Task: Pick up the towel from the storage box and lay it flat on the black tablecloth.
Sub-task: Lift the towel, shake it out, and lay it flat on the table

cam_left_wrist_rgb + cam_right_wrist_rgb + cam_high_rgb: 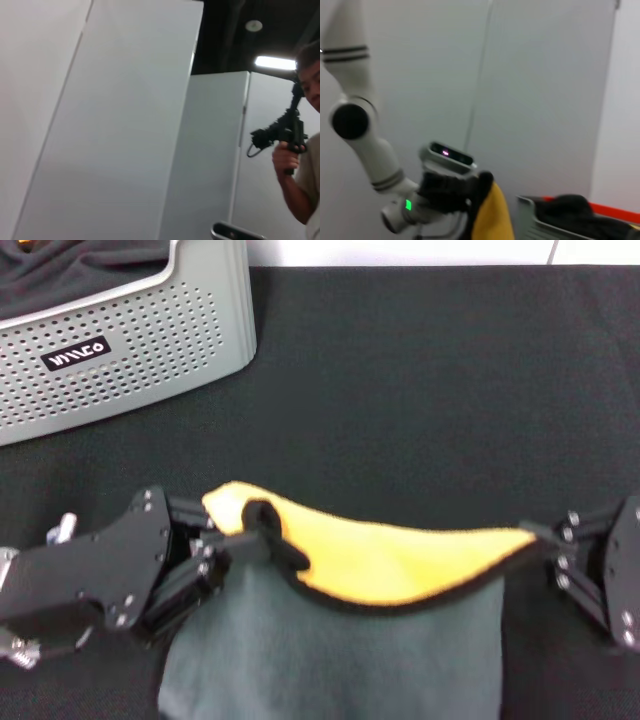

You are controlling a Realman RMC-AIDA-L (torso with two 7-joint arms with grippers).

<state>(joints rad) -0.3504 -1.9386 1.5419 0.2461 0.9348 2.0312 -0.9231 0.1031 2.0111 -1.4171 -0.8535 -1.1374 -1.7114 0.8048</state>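
Observation:
The towel hangs stretched between my two grippers above the black tablecloth. Its yellow-orange side folds over along the top and its grey-green side drops below the head view's lower edge. My left gripper is shut on the towel's left corner. My right gripper is shut on the right corner. The right wrist view shows the left gripper with the yellow towel hanging from it. The storage box stands at the far left, well away from the towel.
Dark charcoal fabric lies bunched in the storage box, also visible in the right wrist view. The left wrist view shows white wall panels and a person holding a black device.

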